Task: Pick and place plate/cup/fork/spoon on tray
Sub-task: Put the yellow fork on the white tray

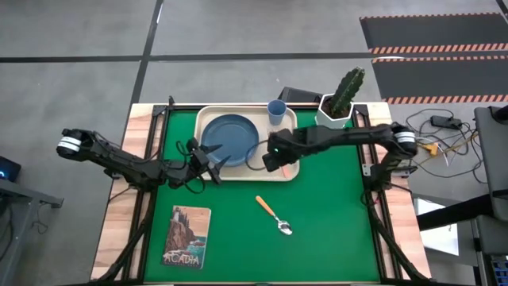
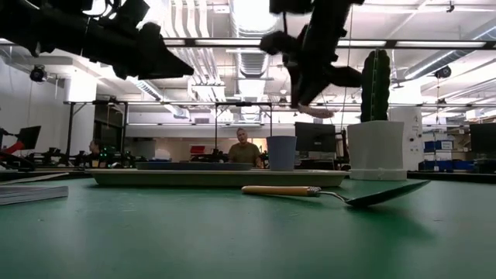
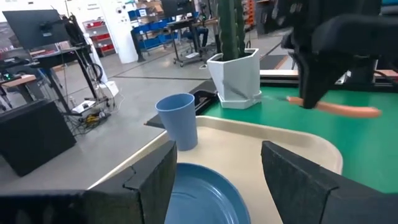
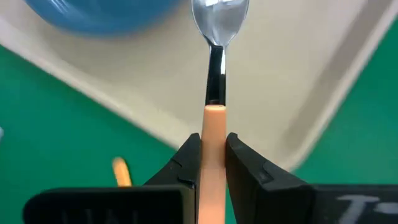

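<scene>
The cream tray (image 1: pixel 238 173) lies at the mat's far side with the dark blue plate (image 1: pixel 228 137) and the light-blue cup (image 1: pixel 276 111) on it. The spoon (image 1: pixel 275 216) lies flat on the green mat near the middle. My right gripper (image 1: pixel 274 155) is over the tray's right part, shut on the fork (image 4: pixel 213 93), whose silver head (image 4: pixel 219 18) is cut by the picture's edge. My left gripper (image 1: pixel 210 159) is open and empty above the plate's near-left rim. It also shows in the left wrist view (image 3: pixel 217 186). My right gripper pinches the fork's orange handle (image 4: pixel 213 134) between its two fingers, near the end that meets the metal neck. The fingers come from above and lie across the handle. The fork hangs about level, clear of the tray, its head over bare tray beside the plate.
A white hexagonal pot with a cactus (image 1: pixel 340 103) stands at the mat's far right corner, beside the tray. A book (image 1: pixel 186 236) lies at the near left. The mat around the spoon is bare. A person (image 2: pixel 243 147) sits in the room behind.
</scene>
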